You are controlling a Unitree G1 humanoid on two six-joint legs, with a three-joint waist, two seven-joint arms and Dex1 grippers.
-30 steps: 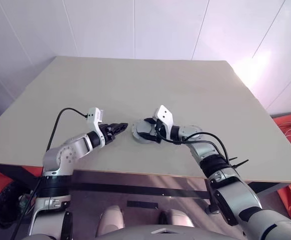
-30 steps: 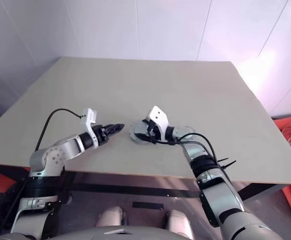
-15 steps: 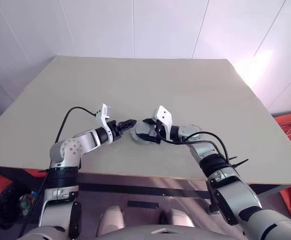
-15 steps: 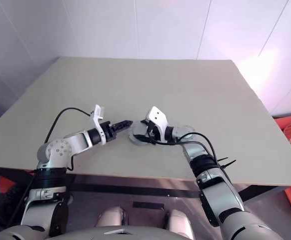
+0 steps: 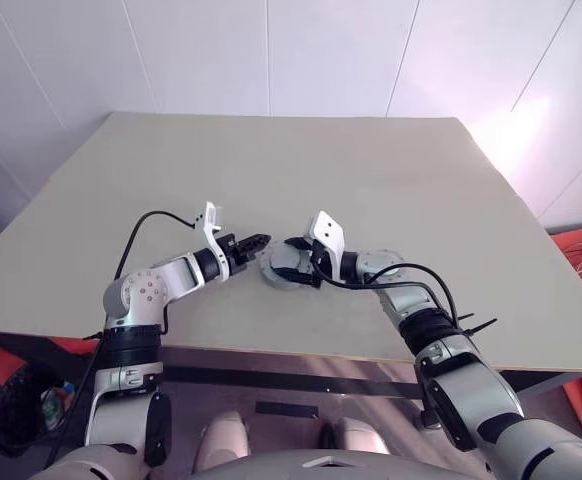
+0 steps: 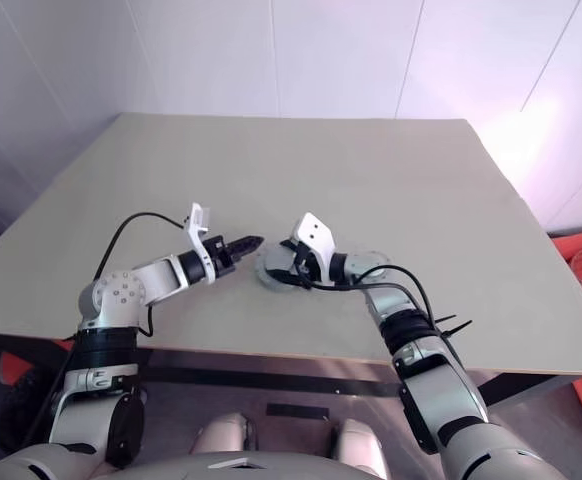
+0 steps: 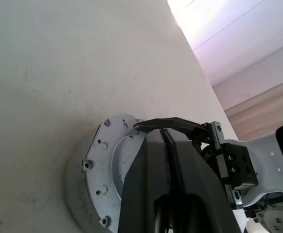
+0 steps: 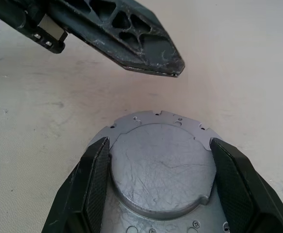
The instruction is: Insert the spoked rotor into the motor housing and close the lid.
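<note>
A pale beige table (image 5: 391,190) stands against white panelled walls, and near its front edge, roughly midway along, sits a round grey metal assembly (image 5: 283,268), which serves here as the landmark. In the right wrist view its top is a flat, scratched grey disc, the lid (image 8: 162,167), lying on a wider flanged rim with small holes and notches around it. The left wrist view shows that same rim as a squat, light metal body resting flat on the table, the motor housing (image 7: 95,179) (no copper windings or spoked rotor can be made out under the lid, so what lies inside cannot be told). The right gripper (image 8: 163,194) reaches in from the right side of the assembly with its two black fingers (image 8: 90,187) spread wide, one on each side of the raised disc, close against its edges; whether they press it or merely flank it is not clear. The left gripper (image 5: 256,241) comes from the left side of the assembly, its fingers pressed together into one dark wedge with nothing between them, the tip hovering just over the far left part of the rim, apart from the lid surface in the right wrist view.
</note>
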